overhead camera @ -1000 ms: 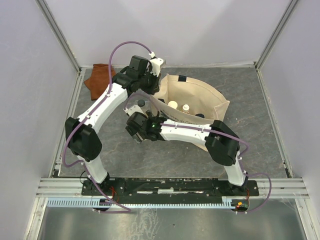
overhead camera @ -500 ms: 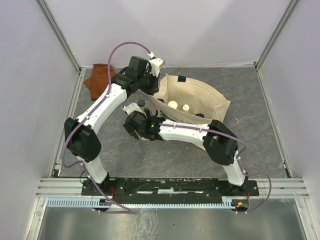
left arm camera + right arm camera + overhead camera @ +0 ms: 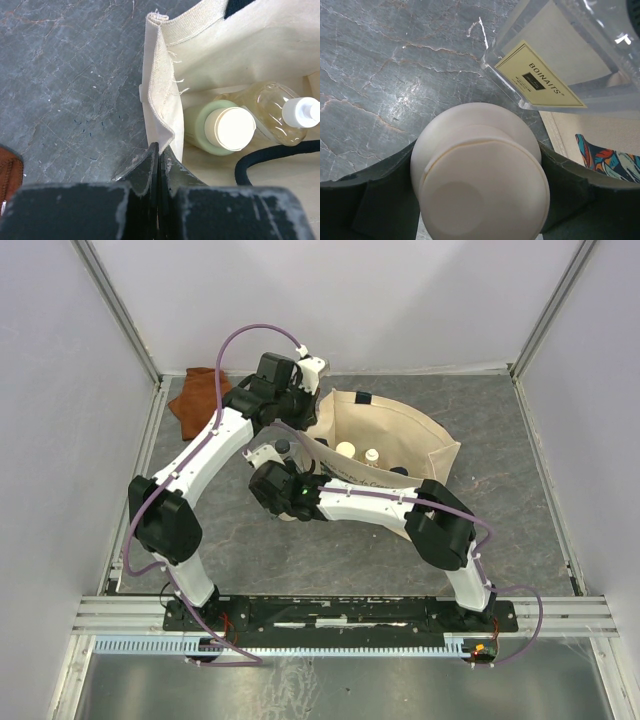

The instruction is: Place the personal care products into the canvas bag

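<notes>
In the right wrist view a cream cylinder bottle (image 3: 480, 175) with a white cap stands upright on the table. My right gripper (image 3: 477, 170) is shut on it, a dark finger (image 3: 385, 175) pressing each side. Just beyond stands the clear square bottle (image 3: 555, 55) with its yellow label, whose dark cap (image 3: 283, 446) shows from above. My left gripper (image 3: 159, 150) is shut on the rim of the canvas bag (image 3: 157, 85), holding its mouth open. Inside the bag stand the olive-green bottle (image 3: 227, 127) and the amber bottle (image 3: 272, 107). From above, the bag (image 3: 420, 440) lies at centre right.
A rust-brown folded cloth (image 3: 198, 400) lies at the far left corner. A black strap (image 3: 270, 157) curls inside the bag near the bottles. The bag's floral panel (image 3: 610, 162) lies close to the right of the cream bottle. Grey walls enclose the slate table (image 3: 500, 540).
My right gripper's jaws have come in from wide open onto the cream bottle, and its wrist has edged slightly away from the bases. The left arm has held still.
</notes>
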You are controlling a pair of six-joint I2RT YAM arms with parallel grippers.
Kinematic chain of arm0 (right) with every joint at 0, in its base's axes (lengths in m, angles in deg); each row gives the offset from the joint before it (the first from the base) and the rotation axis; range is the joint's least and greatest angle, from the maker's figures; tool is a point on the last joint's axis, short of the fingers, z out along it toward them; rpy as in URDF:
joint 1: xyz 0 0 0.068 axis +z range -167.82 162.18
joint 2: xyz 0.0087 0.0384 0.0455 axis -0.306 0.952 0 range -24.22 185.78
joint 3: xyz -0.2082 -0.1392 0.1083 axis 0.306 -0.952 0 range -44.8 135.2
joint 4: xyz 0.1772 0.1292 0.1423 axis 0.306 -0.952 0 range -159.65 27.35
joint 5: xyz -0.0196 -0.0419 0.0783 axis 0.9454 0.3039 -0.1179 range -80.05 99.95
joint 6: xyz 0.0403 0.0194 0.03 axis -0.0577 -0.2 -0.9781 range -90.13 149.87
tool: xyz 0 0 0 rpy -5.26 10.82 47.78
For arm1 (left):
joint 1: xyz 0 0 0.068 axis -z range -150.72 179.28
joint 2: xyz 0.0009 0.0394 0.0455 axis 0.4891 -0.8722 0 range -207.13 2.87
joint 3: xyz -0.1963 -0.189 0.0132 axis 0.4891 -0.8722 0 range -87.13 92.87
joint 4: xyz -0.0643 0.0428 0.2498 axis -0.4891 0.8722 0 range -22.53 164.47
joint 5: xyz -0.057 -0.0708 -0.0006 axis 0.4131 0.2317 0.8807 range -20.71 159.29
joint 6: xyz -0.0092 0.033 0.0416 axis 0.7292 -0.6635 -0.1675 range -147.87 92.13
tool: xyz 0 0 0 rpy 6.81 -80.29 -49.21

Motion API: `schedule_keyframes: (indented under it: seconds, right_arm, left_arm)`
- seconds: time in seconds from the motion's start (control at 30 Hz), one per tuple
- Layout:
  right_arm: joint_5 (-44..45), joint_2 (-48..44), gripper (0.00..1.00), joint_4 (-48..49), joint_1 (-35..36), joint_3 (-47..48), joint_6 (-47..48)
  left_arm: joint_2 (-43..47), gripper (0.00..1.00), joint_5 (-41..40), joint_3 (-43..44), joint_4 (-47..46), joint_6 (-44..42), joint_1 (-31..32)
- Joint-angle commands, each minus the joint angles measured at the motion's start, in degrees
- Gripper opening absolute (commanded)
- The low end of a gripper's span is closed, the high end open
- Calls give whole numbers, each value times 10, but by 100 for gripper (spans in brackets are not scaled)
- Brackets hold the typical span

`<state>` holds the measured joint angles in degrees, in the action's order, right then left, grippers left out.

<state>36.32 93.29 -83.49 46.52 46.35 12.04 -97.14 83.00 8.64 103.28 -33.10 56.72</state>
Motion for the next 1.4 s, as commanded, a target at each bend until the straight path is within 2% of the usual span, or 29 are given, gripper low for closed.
schedule_keyframes:
  seconds: [0.0, 0.23, 0.5, 0.8, 0.97, 1.1, 1.23, 1.37]
  right_arm:
    - [-26, -16, 45, 0, 2, -16, -11]
    - [-48, -70, 41, -35, 19, -61, -34]
    - [-23, -174, 35, -114, 70, -127, -85]
    - [37, -299, 32, -276, 129, -136, -191]
    - [70, -379, 37, -357, 137, -104, -236]
    - [115, -429, 42, -419, 136, -43, -239]
    - [158, -431, 47, -498, 134, 59, -225]
    - [183, -423, 51, -515, 118, 136, -181]
  left_arm:
    - [29, 3, 8, -2, -17, -6, -7]
    - [29, 3, 9, -4, -18, -5, -6]
    - [26, 3, 12, -4, -18, -4, -7]
    - [26, 3, 13, -6, -19, -3, -7]
    - [23, 3, 12, -8, -19, -2, -7]
    - [24, 3, 11, -11, -19, -3, -8]
    - [25, 3, 10, -14, -18, -4, -7]
    - [26, 3, 10, -13, -19, -3, -7]
